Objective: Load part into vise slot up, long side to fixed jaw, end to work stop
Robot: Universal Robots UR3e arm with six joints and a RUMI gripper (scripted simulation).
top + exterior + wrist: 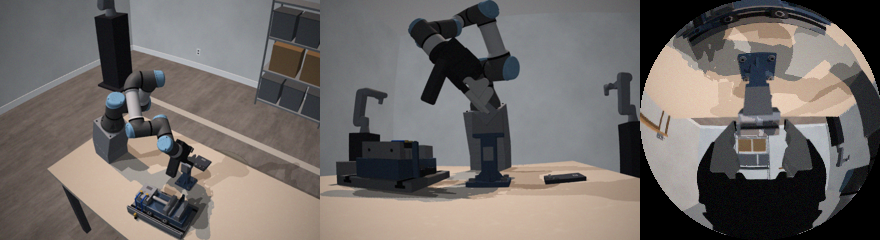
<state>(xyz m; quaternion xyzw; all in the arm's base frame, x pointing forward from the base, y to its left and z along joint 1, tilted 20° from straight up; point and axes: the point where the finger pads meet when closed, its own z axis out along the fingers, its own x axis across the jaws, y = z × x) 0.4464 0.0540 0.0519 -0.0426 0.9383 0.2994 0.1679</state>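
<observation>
Below the black tool [191, 160] [489, 108] [760, 120], with its light grey fingers [477, 102], a stand [186, 180] [488, 165] [757, 69] is dark blue. Off to its side, the vise [165, 204] [384, 167] mixes grey blocks and a dark blue body with bright blue hoses [141, 202] and yellow fittings [147, 194]. The counter [248, 201] [485, 219] [705, 97] is pale tan, patched with grey and brown shadows. Behind the tool, the arm [134, 103] [492, 38] is dark grey and silver with light blue caps [115, 99] [511, 68].

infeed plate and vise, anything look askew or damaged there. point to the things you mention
Nothing stands out: the infeed plate [203, 161] [565, 178] lies flat on the table [258, 201] [480, 219] [670, 92], and the vise [158, 209] [379, 167] [755, 15] sits upright, with no visible damage to either.
</observation>
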